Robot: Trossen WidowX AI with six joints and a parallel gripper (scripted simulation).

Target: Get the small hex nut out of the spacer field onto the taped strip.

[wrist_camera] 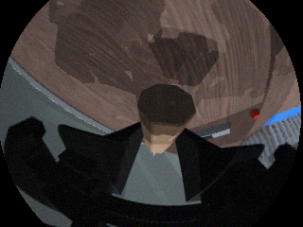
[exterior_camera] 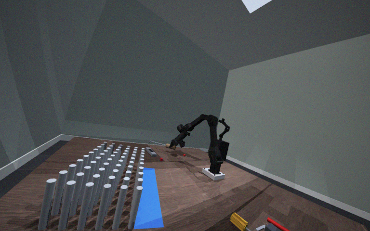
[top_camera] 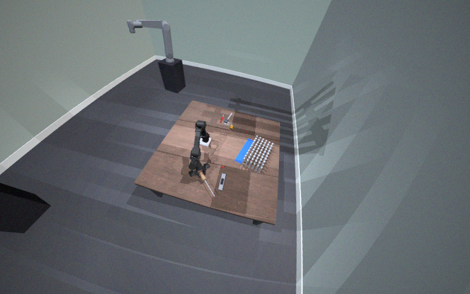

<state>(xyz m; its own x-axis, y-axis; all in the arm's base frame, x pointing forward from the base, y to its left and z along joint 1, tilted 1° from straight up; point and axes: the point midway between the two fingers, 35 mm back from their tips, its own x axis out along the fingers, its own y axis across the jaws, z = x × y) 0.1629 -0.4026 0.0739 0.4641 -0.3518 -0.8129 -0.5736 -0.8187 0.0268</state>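
Note:
My gripper [top_camera: 200, 172] [exterior_camera: 171, 146] [wrist_camera: 160, 126] is shut on the wooden handle [top_camera: 202, 177] [wrist_camera: 166, 106] of a long tool. Its thin metal rod [top_camera: 209, 188] [exterior_camera: 158, 142] points away from the hand, toward the table's edge. The tool seems raised a little off the table; its tip is too small to make out. The standing metal spacers [top_camera: 259, 153] [exterior_camera: 86, 201] [wrist_camera: 280, 133] are upright in rows, well away from the hand. The blue taped strip [top_camera: 244, 150] [exterior_camera: 149, 196] [wrist_camera: 284, 116] lies along their front. The hex nut cannot be made out in any view.
A grey bar with a dark patch [top_camera: 222, 181] [exterior_camera: 151, 151] [wrist_camera: 218, 130] lies beside the held tool. A small red cube [top_camera: 223, 166] [wrist_camera: 255, 113] lies between it and the strip. A red-handled tool [top_camera: 221, 119] [exterior_camera: 276, 224] and a yellow-handled tool [top_camera: 231, 127] [exterior_camera: 239, 221] lie opposite.

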